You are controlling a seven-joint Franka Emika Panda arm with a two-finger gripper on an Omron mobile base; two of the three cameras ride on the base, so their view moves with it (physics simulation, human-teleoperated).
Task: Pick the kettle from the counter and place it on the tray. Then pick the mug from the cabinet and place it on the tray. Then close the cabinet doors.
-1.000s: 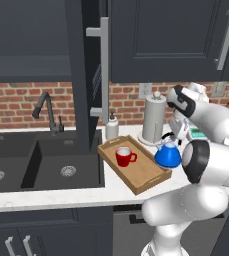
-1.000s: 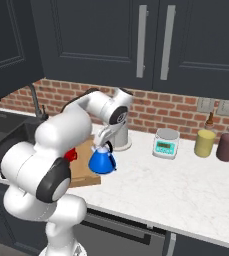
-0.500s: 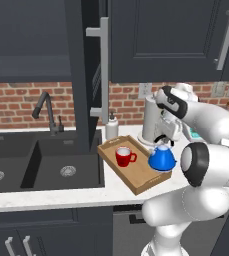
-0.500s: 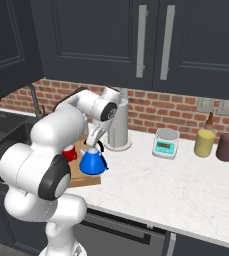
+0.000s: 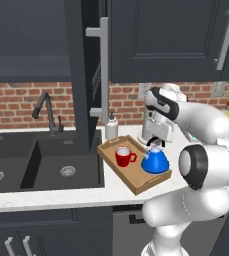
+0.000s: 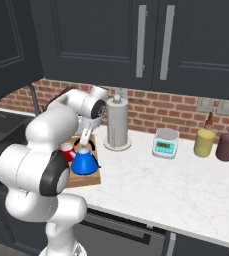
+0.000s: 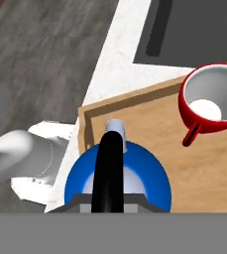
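Our end effector (image 5: pixel 155 143) is clamped narrow on the thin black handle (image 7: pixel 108 168) of the blue kettle (image 5: pixel 154 161), which sits over the near corner of the wooden tray (image 5: pixel 134 181). From the side we judge the kettle to be on or just above the tray floor; we cannot tell which. We should lower straight down and let go only once the base rests flat, keeping it inside the tray's raised edge. The red mug (image 5: pixel 123 156) stands on the tray just beside the kettle, so we avoid drifting toward it. Above the white surface (image 6: pixel 156 185), the cabinet door (image 5: pixel 88 75) hangs open.
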